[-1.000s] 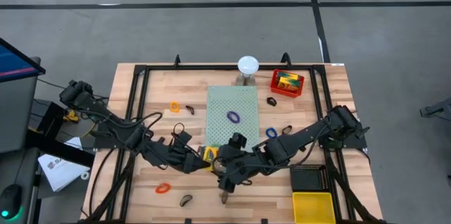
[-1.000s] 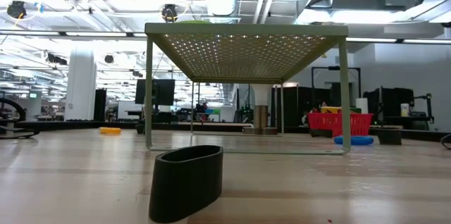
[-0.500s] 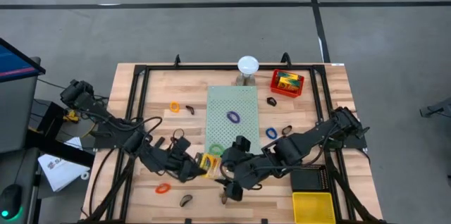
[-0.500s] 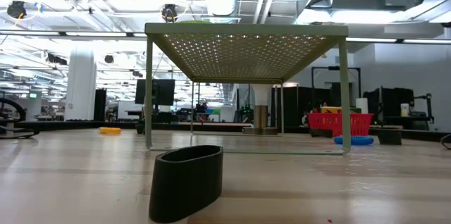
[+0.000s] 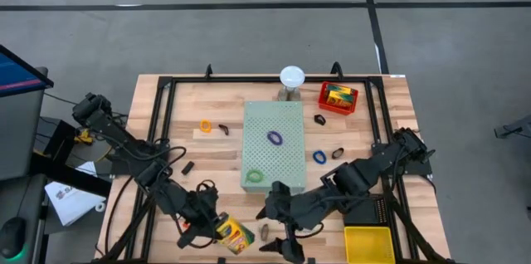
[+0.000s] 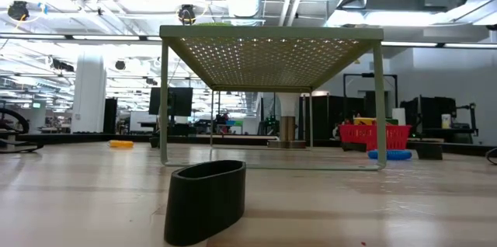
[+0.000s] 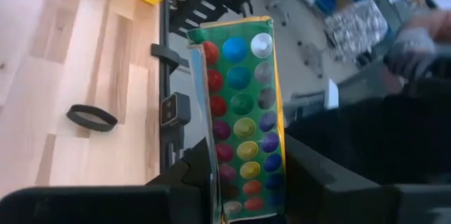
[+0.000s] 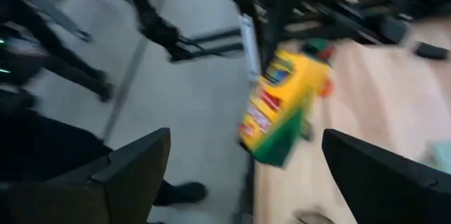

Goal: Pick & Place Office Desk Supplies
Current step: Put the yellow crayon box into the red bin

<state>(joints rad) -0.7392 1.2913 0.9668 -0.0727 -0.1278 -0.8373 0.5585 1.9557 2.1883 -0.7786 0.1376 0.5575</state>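
My left gripper (image 5: pixel 219 227) is over the table's near edge, left of centre, shut on a yellow-green printed box (image 5: pixel 235 236). In the left wrist view the box's (image 7: pixel 239 111) face shows rows of coloured dots. To its right my right gripper (image 5: pixel 287 244) stands open and empty, and its wrist view shows the box (image 8: pixel 282 104) farther off. A black band loop (image 5: pixel 264 232) lies on the wood between the two grippers. A green loop (image 5: pixel 254 176) and a purple loop (image 5: pixel 275 138) lie on the pale-green perforated board (image 5: pixel 274 123). My left gripper pinches the box between its two fingers (image 7: pixel 194 175), one on each long narrow side, at the box's end (image 7: pixel 243 199) nearest the wrist. The rest of the box juts out past the fingertips, along the fingers. The box is lifted clear of the table, slanting toward the near right.
A red basket (image 5: pixel 338 98) with more boxes and a white dome (image 5: pixel 291 75) stand at the far edge. A blue loop (image 5: pixel 319 157), an orange loop (image 5: pixel 206 126) and small black clips (image 5: pixel 319 119) lie around the board. A yellow bin (image 5: pixel 369 243) and a black tray (image 5: pixel 365 210) sit near right.
My left gripper has carried the box from the board's near edge toward the table's near-left edge and has rolled, so the box has turned about. My right gripper has risen and drawn back toward the near edge, staying open. The green loop on the board now shows.
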